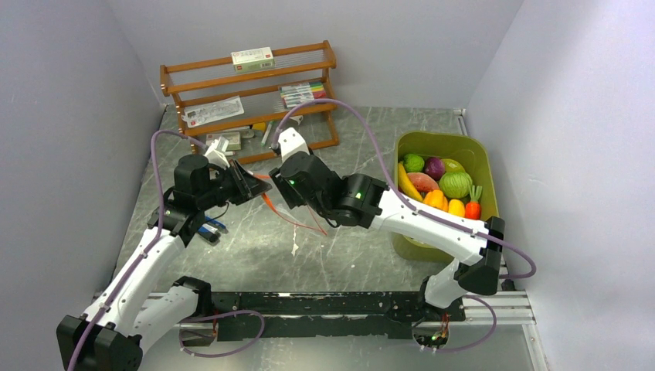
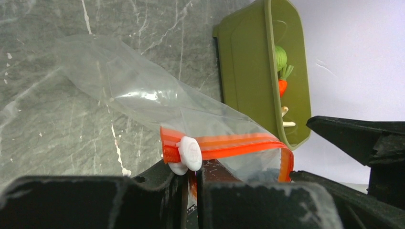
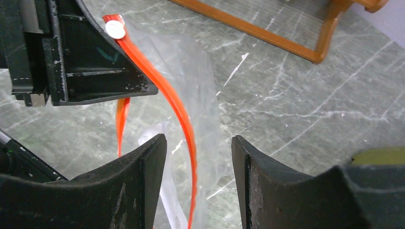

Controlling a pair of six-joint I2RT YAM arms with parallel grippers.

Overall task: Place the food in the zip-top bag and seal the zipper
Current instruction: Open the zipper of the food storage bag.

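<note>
Right wrist view carries the relation that matters. The zipper (image 3: 177, 107) is seen as a long red-orange strip running from the upper left of the frame down through the gap of the right claw (image 3: 198, 148), with its long axis roughly along that claw's reach. The jaws of the right claw are parted about halfway; nothing is pinched, and the strip passes between them without clear contact. The upper end of the strip, at the white slider (image 3: 115, 29), is clamped by the left claw (image 3: 95, 62), whose jaws are pressed together on it in the left wrist view. The zip-top bag (image 2: 133, 90) is hung from that grip over the desk (image 1: 255, 255) at centre frame and appears empty. The food (image 1: 440, 185) is piled in the olive bin (image 1: 483, 166) at the right of the top view, well apart from the bag and nearer the right arm. A wooden rack (image 1: 247, 85) is set at the back, out of the way. The bag's mouth is judged to need spreading before any piece is brought over.
</note>
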